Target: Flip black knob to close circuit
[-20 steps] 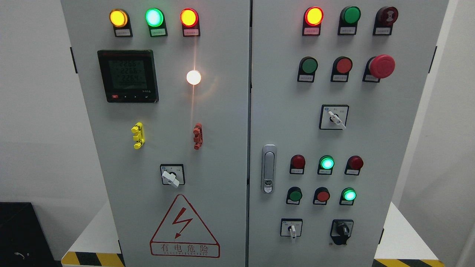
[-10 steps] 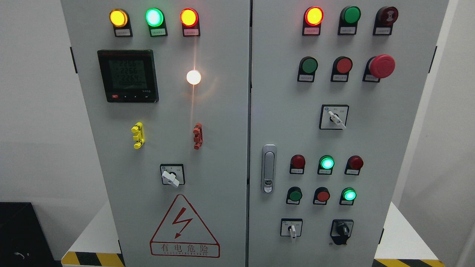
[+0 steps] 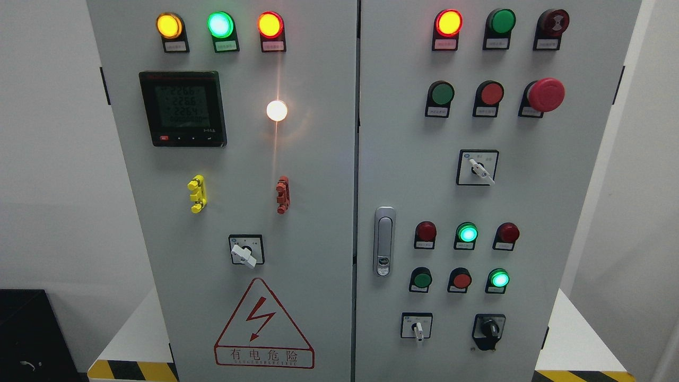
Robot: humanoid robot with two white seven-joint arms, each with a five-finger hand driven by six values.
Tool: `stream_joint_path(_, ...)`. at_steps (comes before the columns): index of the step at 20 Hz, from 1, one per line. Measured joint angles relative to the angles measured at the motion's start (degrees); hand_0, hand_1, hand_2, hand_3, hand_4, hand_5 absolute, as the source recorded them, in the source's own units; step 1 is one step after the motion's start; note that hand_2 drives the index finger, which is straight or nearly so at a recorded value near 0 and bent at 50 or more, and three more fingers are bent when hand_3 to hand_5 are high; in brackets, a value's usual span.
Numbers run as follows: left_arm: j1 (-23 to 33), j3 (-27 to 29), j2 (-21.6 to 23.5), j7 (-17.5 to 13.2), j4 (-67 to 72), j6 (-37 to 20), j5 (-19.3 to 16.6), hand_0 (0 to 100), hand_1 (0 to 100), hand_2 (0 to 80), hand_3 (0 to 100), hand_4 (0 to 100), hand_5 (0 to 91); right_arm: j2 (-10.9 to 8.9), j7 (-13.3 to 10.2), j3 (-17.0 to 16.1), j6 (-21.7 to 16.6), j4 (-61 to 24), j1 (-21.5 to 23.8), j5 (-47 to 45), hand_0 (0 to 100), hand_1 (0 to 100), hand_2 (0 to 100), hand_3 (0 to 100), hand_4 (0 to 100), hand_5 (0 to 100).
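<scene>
A: Where is the black knob (image 3: 489, 330)?

B: It is on the right door (image 3: 530, 201) of the grey cabinet, in the lowest row, at the right end. Its handle stands nearly upright. Just to the left of it is a small white switch (image 3: 417, 329).

A: What is above the knob?

B: A lit green lamp (image 3: 498, 279), and beside that lamp a red button (image 3: 461, 280) and a dark green button (image 3: 422, 279). Higher up there is a big red mushroom button (image 3: 546, 94).

A: And the left door (image 3: 318, 212)?

B: It has a dark meter (image 3: 183, 108), a bright white lamp (image 3: 277, 110), and a red warning triangle (image 3: 263, 326) at the bottom.

A: What do the hands hold? Are they wide or narrow?

B: I cannot tell. No hand and no arm is in the picture.
</scene>
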Motion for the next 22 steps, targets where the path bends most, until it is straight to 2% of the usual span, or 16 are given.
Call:
stream_joint_path(2, 0.0, 0.0, 0.0, 0.0, 0.0, 0.0, 0.0, 12, 56, 0.0, 0, 0, 0.0, 0.09, -1.0, -0.31, -0.02, -3.25, 0.1, 1.97, 0, 0, 74, 89, 78, 73)
stream_joint_path(8, 0.0, 0.0, -0.01, 0.0, 0.0, 0.0, 0.0, 12, 56, 0.0, 0, 0, 0.0, 0.38, -2.86, -0.95, -0.2, -12.26, 0.22, 7.84, 0, 0, 87, 100, 89, 87)
stream_joint_path(18, 0.0, 0.0, -0.01, 0.01, 0.0, 0.0, 0.0, 12, 56, 0.0, 0, 0, 0.0, 0.66, -3.93, -1.49, 0.41, -25.11, 0.11, 15.64, 0, 0, 90, 100, 96, 97)
stream_joint_path(22, 0.0, 0.0, -0.01, 0.01, 0.0, 0.0, 0.0, 12, 56, 0.0, 0, 0, 0.0, 0.74, -4.07, -1.57, 2.09, -29.33, -0.78, 17.41, 0, 0, 91, 100, 96, 98)
